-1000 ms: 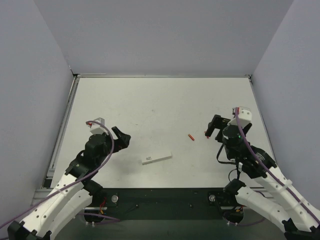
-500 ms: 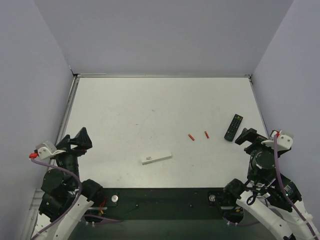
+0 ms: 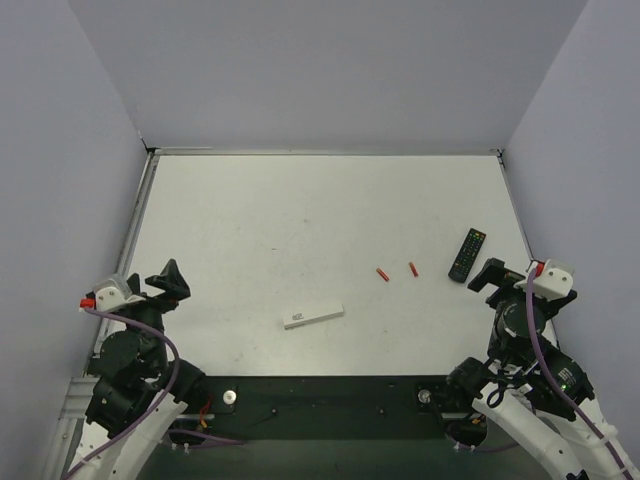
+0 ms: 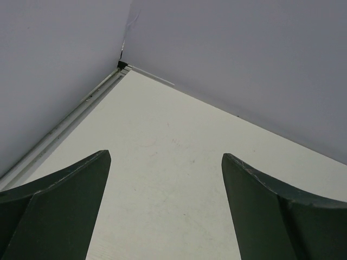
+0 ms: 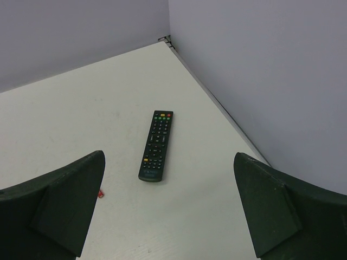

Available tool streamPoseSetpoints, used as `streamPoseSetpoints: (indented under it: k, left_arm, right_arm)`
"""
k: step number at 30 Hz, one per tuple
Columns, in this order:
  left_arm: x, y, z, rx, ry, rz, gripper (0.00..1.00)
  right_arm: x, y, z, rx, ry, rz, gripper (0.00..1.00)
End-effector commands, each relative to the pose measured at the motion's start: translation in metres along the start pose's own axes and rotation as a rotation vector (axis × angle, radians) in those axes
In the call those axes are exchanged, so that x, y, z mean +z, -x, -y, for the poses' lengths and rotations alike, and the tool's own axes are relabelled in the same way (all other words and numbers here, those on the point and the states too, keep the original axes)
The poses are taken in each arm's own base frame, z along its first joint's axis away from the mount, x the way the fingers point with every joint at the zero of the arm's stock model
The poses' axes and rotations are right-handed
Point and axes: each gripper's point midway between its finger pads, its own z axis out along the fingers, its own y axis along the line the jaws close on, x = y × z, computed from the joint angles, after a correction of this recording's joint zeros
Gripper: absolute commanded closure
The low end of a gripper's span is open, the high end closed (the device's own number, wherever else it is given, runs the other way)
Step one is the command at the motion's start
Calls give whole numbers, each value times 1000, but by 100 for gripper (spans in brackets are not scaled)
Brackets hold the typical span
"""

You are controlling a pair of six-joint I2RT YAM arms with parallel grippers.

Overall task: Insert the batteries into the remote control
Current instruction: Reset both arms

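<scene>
The slim white box lies flat near the table's front middle, in the top view only. No blue batteries show in any view. Two small red cylinders (image 3: 382,274) (image 3: 413,268) lie right of centre; one peeks past my left finger in the right wrist view (image 5: 100,193). My left gripper (image 3: 166,282) is open and empty at the table's left edge, far from the remote; its wrist view (image 4: 165,157) shows only bare table. My right gripper (image 3: 487,277) is open and empty at the right edge (image 5: 168,157).
A black remote with coloured buttons (image 3: 465,254) lies near the right edge, just ahead of my right gripper (image 5: 155,144). Grey walls enclose the table on the left, back and right. A metal rail (image 3: 130,250) runs along the left edge.
Both arms pulled back from the table's middle to its left and right edges a second ago, uncovering the black remote. Since half a second ago they shifted only slightly.
</scene>
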Motion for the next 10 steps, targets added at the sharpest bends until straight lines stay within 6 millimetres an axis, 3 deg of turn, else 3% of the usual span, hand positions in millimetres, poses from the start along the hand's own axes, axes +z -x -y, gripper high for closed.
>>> streamPoseSetpoints:
  k: [1, 10]
  left_arm:
    - [-8, 23, 0, -21, -48, 82, 5]
    - [-9, 22, 4, -20, -73, 79, 5]
  right_arm:
    - [2, 6, 4, 11, -32, 26, 0]
    - [0, 5, 5, 41, -22, 34, 0]
